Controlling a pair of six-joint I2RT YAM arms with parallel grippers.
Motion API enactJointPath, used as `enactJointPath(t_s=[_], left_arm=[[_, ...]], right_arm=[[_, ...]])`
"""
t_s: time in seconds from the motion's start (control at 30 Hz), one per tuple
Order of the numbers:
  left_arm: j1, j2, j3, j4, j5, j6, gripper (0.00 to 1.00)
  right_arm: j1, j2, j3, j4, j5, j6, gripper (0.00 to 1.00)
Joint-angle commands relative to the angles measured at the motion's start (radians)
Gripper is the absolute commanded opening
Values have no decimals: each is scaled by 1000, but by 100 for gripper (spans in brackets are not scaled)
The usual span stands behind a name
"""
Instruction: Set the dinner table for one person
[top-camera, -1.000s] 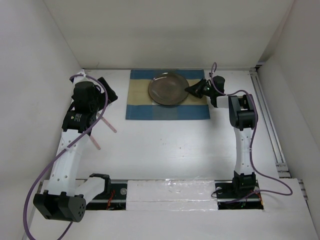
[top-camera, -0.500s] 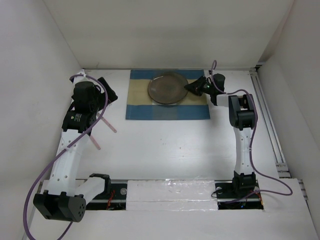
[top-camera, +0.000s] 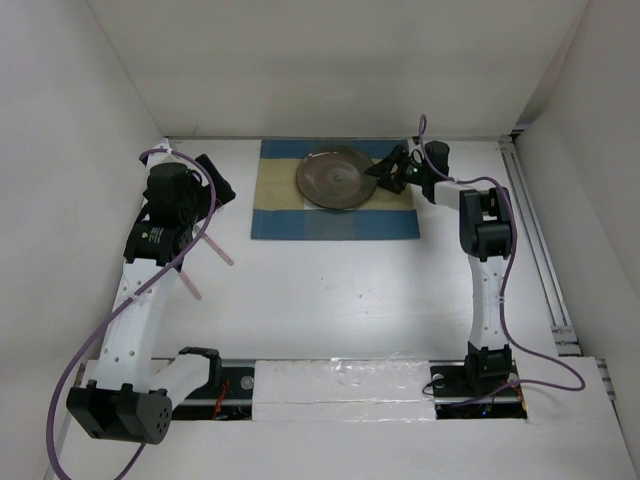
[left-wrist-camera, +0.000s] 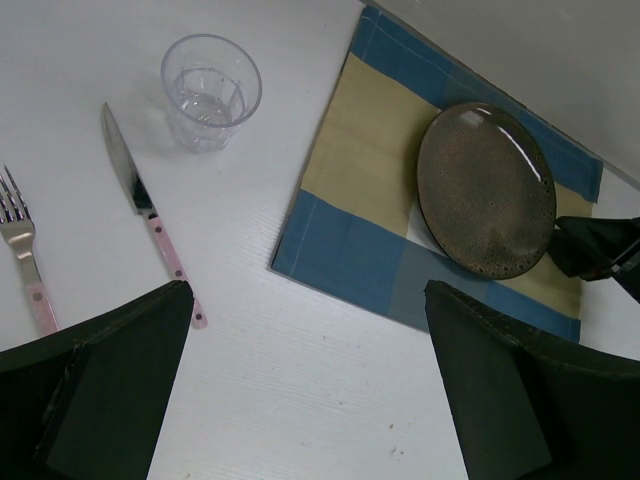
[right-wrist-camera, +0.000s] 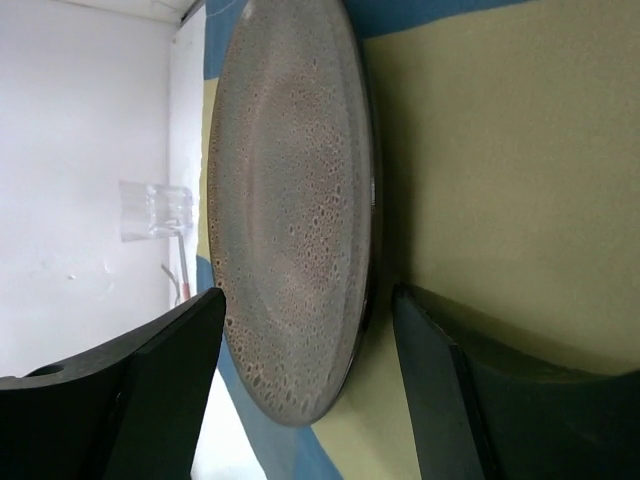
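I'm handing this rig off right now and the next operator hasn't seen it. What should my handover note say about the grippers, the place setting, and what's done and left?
Left gripper: open, empty, above the dinner table by the placemat's corner.
Right gripper: open, fingers either side of the plate's right rim, not closed on it.
Things: plate lies on the placemat. The glass (upright), knife and fork sit on the table left of the placemat, apart from it.
Done: placemat and plate are set.
Left: probably moving the fork, knife and glass in beside the plate.
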Motion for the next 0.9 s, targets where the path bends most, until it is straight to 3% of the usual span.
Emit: enactJointPath(t_s=[0.0,0.2,0.23,0.3,0.4,0.43,0.5,0.57,0.63,0.77,0.87], left_arm=[[-1,-15,-1,30,6,16,99],[-1,-6,-1,30,-3,7,99],[-1,3,-1,30,-4,7,99],[-1,3,-1,30,-25,-4,99],[-1,21,8,21,-49,-15,99],[-1,21,8,12,-50,-15,99],[-1,55,21,2,-73,-38,99],[-1,84,65,-27,-88,-62,99],[13,145,105,-47,-88,-71,99],[106,280,221,-100,-34,-137,99],[130,395,319,-134,-83,-176,99]], right_arm=[[-19,-106,-7,-44,17,-91,73],[-58,-216,-70,-153,124,-221,76],[-58,-235,-70,-181,151,-246,100],[-58,-295,-70,-276,216,-325,100],[-30,-379,-49,-459,421,-446,100],[-12,-400,-34,-515,581,-482,100],[60,-469,-7,-640,746,-549,100],[109,-525,-33,-658,918,-611,100],[142,-607,-120,-618,939,-611,100],[142,-738,-308,-460,764,-609,100],[174,-821,-349,-469,787,-609,100]])
